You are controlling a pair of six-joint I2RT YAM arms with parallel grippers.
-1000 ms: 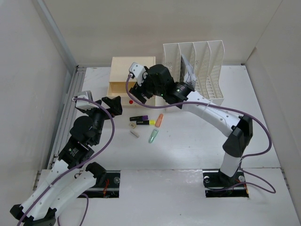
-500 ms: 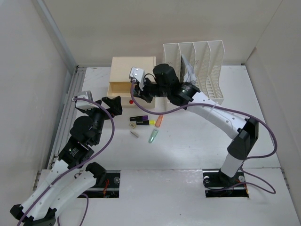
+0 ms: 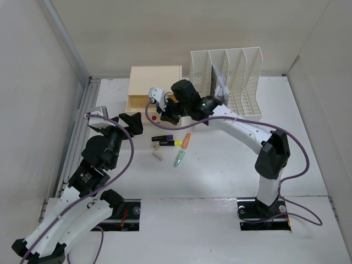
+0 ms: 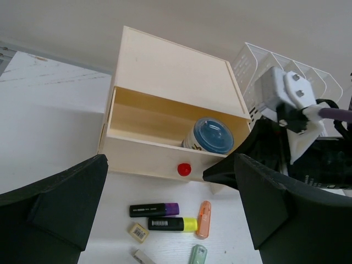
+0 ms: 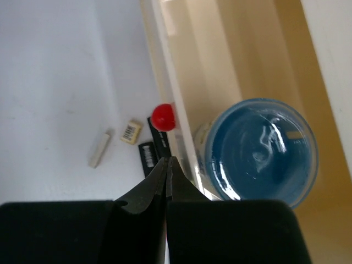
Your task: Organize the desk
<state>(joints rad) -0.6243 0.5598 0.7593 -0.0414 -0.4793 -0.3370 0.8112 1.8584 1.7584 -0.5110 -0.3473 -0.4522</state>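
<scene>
The desk (image 3: 220, 170) spreads white under both arms. Near its left edge the left hand (image 3: 133, 122) is released, fingers wide. Toward the far edge, the right hand (image 5: 166, 160), clenched empty, sits at the pulled-out drawer (image 4: 159, 118) beside its red knob (image 4: 184, 169).

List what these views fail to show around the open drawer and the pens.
- Top external: the right arm's wrist covers much of the open drawer, so the blue-lidded jar is unseen there.
- Left wrist: the drawer's front panel hides the jar's body; any label is unreadable.
- Left wrist: the green marker is cut off by the bottom edge.
- Right wrist: the shut right gripper hides most of the black highlighter.
</scene>
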